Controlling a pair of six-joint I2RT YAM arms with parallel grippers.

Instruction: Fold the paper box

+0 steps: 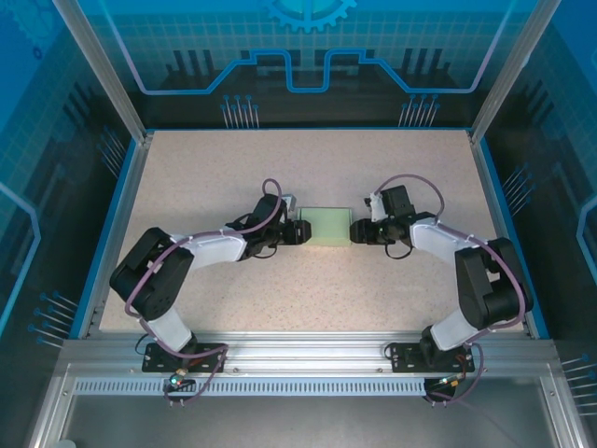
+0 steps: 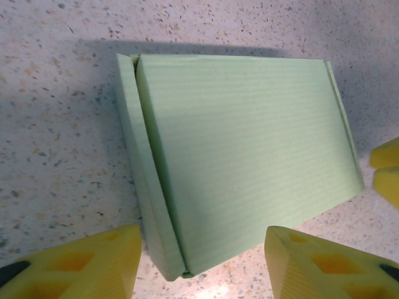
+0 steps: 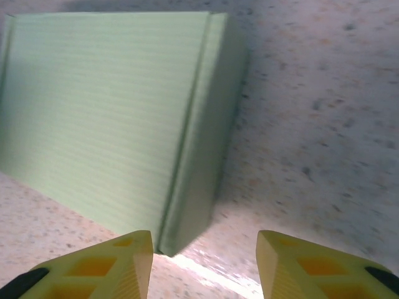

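Reaching inward from the near edge of the tabletop (image 1: 308, 299), both arms met at its middle. The left end effector (image 1: 300, 231) had its jaws apart, and in its wrist view the yellow fingers (image 2: 81, 261) stood either side of the paper box (image 2: 249, 156), whose near corner lay in the gap, touching neither. The right end effector (image 1: 357, 231) was likewise spread, clamped on nothing, with the box's corner just ahead of its left finger. The paper box lay flat and closed between the two, one at each short end. Its edges looked crisp, with a narrow side panel showing along the left. Bare tabletop surrounded it, with wide room beyond up to the blue rim (image 1: 308, 129). The right wrist view was blurred and cut off the box's far side. Whether any flap stood loose underneath could not be told.
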